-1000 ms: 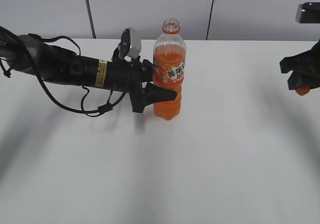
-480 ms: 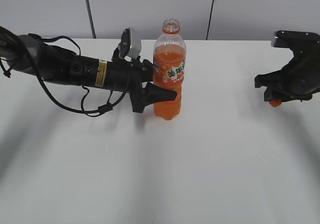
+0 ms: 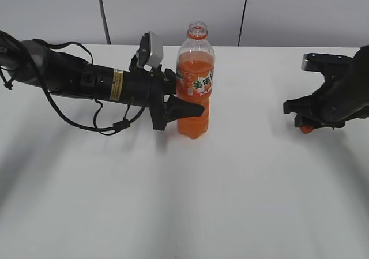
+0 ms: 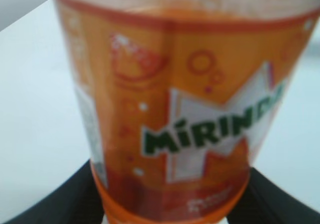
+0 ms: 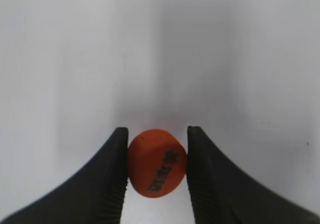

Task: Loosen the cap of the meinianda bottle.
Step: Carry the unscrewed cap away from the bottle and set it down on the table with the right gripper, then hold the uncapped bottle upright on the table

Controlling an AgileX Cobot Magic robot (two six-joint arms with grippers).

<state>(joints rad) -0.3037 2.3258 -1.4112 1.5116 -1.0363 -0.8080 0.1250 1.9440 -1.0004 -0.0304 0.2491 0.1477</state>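
Observation:
The meinianda bottle [image 3: 195, 86] stands upright at the middle back of the white table, its neck open with no cap on it. Its orange label [image 4: 180, 119] fills the left wrist view. My left gripper [image 3: 183, 100] is shut on the bottle's labelled body from the left, with black fingers [image 4: 45, 206] on both sides. The small orange cap [image 5: 156, 162] with printed lettering is pinched between the two black fingers of my right gripper [image 5: 156, 164]. In the exterior view that right gripper [image 3: 305, 124] is low over the table at the right, the cap [image 3: 306, 129] showing beneath it.
The white table [image 3: 184, 201] stretches bare in front of the bottle and between the two arms. Grey wall panels [image 3: 173, 11] stand behind its far edge. A black cable [image 3: 104, 126] loops under the left arm.
My right gripper, holding the cap, has moved left and down from the right edge toward the tabletop. The left gripper and the bottle have stayed still.

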